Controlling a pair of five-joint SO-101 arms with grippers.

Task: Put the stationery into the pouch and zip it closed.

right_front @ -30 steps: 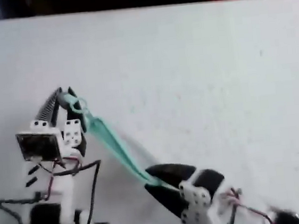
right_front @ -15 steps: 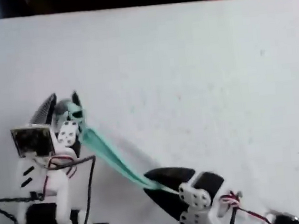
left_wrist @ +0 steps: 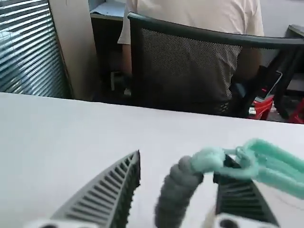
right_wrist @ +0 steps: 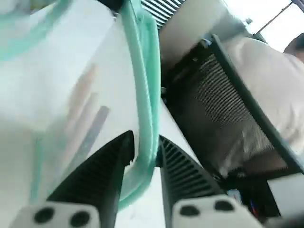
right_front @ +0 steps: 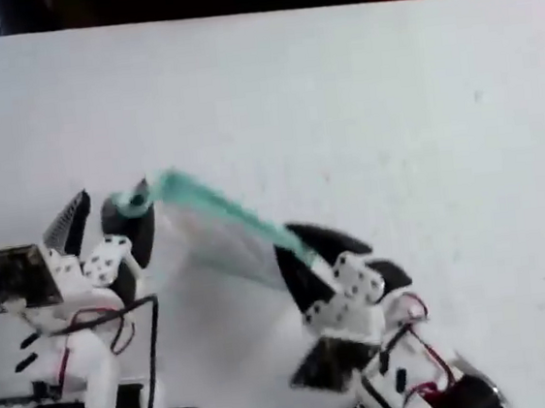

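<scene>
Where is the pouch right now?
In the high view, left of centre, the pouch stretches between both arms, its teal rim clamped in the right arm's jaws.

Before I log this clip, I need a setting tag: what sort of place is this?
Most likely an office or workroom. There is a plain white table, a black mesh-backed office chair behind it, and slatted window blinds off to one side.

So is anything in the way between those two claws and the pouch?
Nothing visible. The right gripper is shut on the teal zipper edge of the pouch. The grey zipper pull sits between the open fingers of the left gripper, and there is bare table around them.
</scene>
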